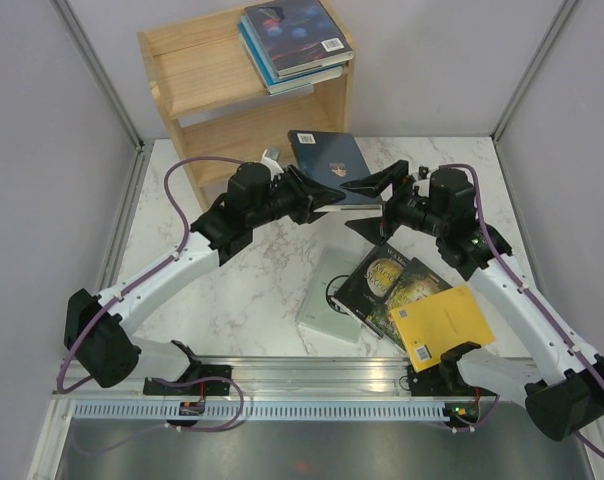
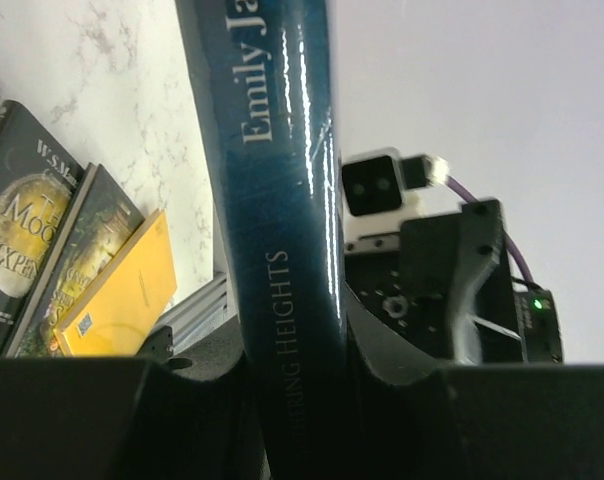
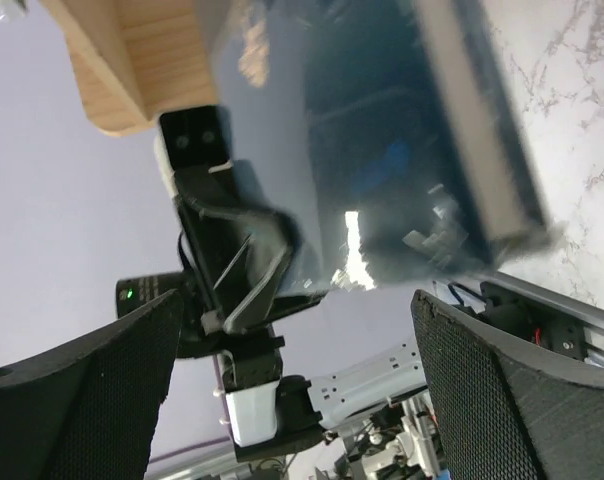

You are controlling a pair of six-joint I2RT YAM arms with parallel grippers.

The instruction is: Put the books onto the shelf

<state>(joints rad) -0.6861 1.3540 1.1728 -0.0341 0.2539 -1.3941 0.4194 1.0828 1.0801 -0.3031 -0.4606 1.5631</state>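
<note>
One book in hand: the navy book (image 1: 330, 158) was caught by its near edge between the fingers of the left gripper (image 1: 304, 197). It stuck out beyond them over the rear middle of the worktop (image 1: 244, 300), just in front of the shelf (image 1: 197, 90).
Book and right gripper: the right gripper (image 1: 370, 205) faced the book from the right, close to its near right corner. Whether a fingertip touched it could not be told.
Book's look: it had a glossy dark blue cover with a small pale emblem. In the left wrist view its blue spine carried pale lettering, with "Emily" and "HEIGHTS" legible.
Left gripper: narrowed almost together and clamped on the navy book at the spine.
Right gripper: jaws spread wide, with nothing between them.
Shelf top: a stack (image 1: 292, 40) of books lay at the right end, with a dark cover uppermost and teal and pale blue edges beneath.
Worktop, front right: a pale book (image 1: 330, 298) lay flat. Two black-and-gold books (image 1: 387, 285) overlapped just to its right. A yellow book (image 1: 442, 325) lay partly on them, nearest the front edge.
</note>
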